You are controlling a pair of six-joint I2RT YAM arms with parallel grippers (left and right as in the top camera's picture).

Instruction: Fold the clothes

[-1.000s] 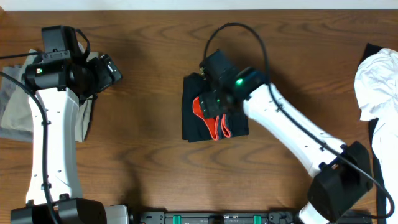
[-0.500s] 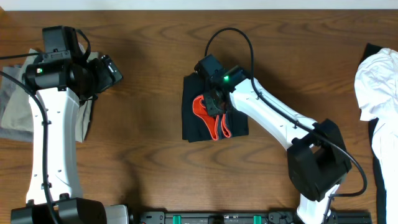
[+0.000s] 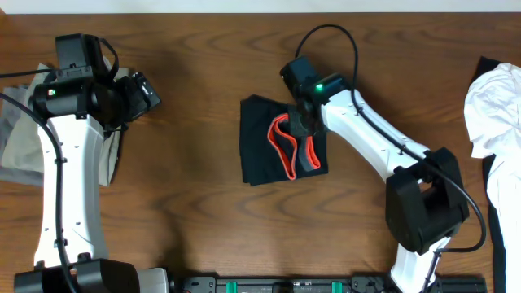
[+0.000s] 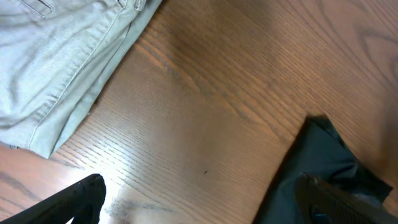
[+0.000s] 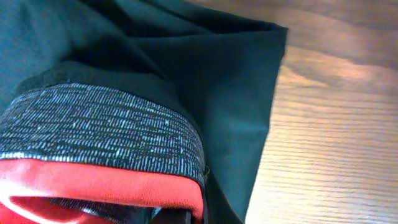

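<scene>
Since a second ago the right gripper (image 3: 306, 137) has shifted to the 3 o'clock side of the black pants (image 3: 262, 159) in the centre of the table (image 3: 203, 232) and is pinched shut on their waistband (image 5: 93, 134), likely the best hold on such light, limp, stretchy cloth; the left gripper (image 3: 145, 91) stands wide open.

1. Even light is falling from above onto the table (image 3: 203, 220), throwing only soft, faint shadows.
2. The white cloth (image 3: 492, 98) is blowing out at the right edge.
3. Glare is washing the right wrist view's wood; the black pants (image 5: 205, 81) are reading dark yet sharp.
</scene>
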